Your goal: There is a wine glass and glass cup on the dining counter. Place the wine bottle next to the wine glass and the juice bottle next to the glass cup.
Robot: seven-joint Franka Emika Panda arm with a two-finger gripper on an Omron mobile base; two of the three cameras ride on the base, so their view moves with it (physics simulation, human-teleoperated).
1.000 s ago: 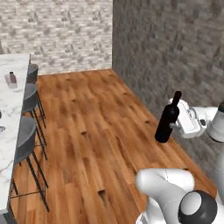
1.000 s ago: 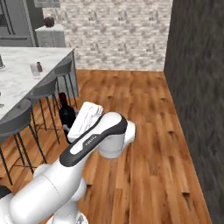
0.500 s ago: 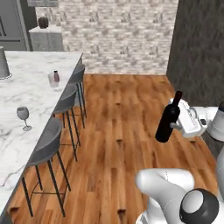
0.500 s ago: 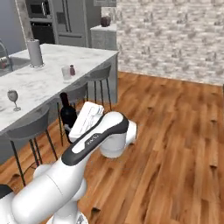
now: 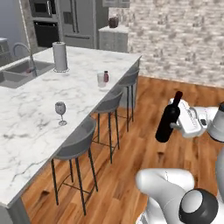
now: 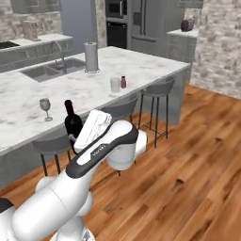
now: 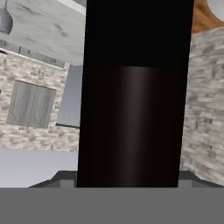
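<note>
Black bottle: the wine bottle is clamped in the gripper, tilted slightly, held in the air over the wood floor.
Gripper state: closed on the bottle's body; the hand view shows the dark glass between the jaws.
Wine glass: upright on the dining counter, well apart from the hand, beyond the stools.
Glass cup: farther along the counter, the juice bottle just beside it.
</note>
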